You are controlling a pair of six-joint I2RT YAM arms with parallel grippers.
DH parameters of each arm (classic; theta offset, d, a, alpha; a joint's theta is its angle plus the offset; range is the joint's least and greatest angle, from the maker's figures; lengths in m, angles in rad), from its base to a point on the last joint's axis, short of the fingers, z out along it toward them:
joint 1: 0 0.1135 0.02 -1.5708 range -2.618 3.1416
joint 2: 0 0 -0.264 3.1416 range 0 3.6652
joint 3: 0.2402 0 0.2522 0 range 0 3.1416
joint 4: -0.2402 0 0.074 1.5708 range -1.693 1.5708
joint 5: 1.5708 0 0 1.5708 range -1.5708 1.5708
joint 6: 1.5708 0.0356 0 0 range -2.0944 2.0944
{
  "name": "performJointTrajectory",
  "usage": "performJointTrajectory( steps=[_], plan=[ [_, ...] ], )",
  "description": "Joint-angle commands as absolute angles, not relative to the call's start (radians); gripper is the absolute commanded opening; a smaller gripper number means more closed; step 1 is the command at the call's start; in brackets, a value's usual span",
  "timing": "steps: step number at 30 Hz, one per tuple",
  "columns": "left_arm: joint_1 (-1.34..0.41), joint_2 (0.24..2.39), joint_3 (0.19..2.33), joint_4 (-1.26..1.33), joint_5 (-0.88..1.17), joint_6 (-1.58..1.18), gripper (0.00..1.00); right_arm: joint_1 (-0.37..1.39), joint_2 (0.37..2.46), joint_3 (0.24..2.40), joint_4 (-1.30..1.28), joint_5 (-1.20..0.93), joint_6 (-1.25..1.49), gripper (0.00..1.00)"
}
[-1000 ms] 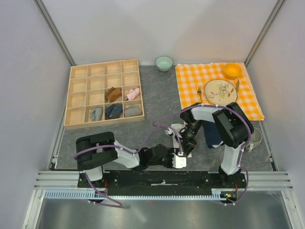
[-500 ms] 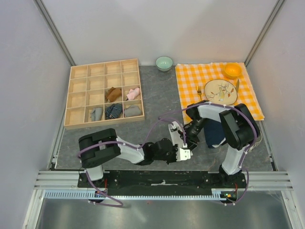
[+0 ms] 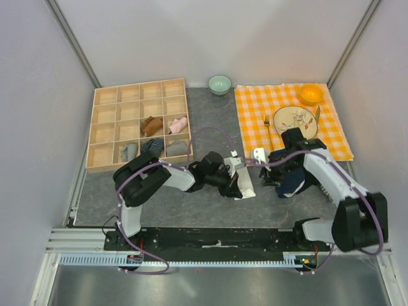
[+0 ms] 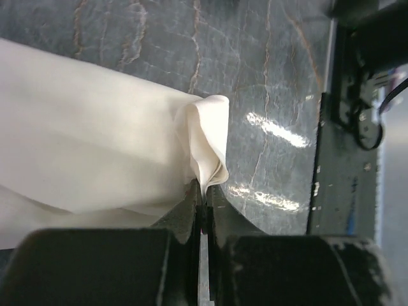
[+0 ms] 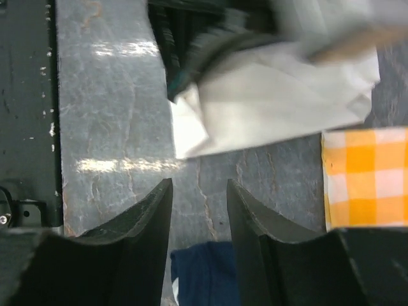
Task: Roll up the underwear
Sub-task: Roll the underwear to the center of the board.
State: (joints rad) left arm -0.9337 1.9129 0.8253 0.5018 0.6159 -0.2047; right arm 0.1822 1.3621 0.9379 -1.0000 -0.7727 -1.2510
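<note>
Wooden compartment tray [image 3: 139, 125] at far left, small bundles in several cells; checked cloth [image 3: 252, 108] at far right carries plate [image 3: 294, 122], fork [image 3: 266, 121], orange bowl [image 3: 311, 94]; green bowl [image 3: 220, 83] at back; navy cloth [image 3: 288, 187] just right of underwear, partly under right arm. Cream-white underwear [image 4: 95, 146] lies flat at centre of grey table [image 3: 204, 127], near corner curled into small fold; left gripper [image 4: 203, 191] pinched tight on that fold; right gripper [image 5: 197, 191] has jaws apart, holding nothing, near underwear's edge.

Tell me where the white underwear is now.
In the top view the white underwear lies at the table's middle, left of the navy cloth, its corner pinched by the left claw.
</note>
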Motion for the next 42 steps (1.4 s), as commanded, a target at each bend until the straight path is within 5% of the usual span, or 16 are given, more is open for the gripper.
performJointTrajectory(
  steps=[1,5,22,24,28,31,42],
  plan=[
    [-0.868,2.020,0.871,0.436,0.776,-0.477,0.04,0.280,1.175,0.775,-0.900,-0.835,-1.381,0.49],
    [-0.848,2.066,0.894,0.453,0.831,-0.581,0.08,0.425,1.052,0.654,-0.667,-0.726,-1.296,0.58],
    [-0.827,2.085,0.899,0.529,0.799,-0.722,0.24,0.627,1.282,0.549,-0.439,-0.390,-1.256,0.56],
    [-0.822,2.056,0.882,0.578,0.787,-0.752,0.27,0.630,1.307,0.545,-0.440,-0.361,-1.258,0.52],
    [-0.818,1.955,0.805,0.664,0.717,-0.765,0.41,0.634,1.382,0.564,-0.474,-0.338,-1.244,0.25],
    [-0.816,1.838,0.735,0.689,0.637,-0.704,0.46,0.634,1.407,0.584,-0.505,-0.334,-1.226,0.17],
    [-0.912,1.398,0.215,1.119,0.417,-0.272,0.47,0.597,1.540,0.770,-0.783,-0.547,-1.190,0.14]
  ],
)
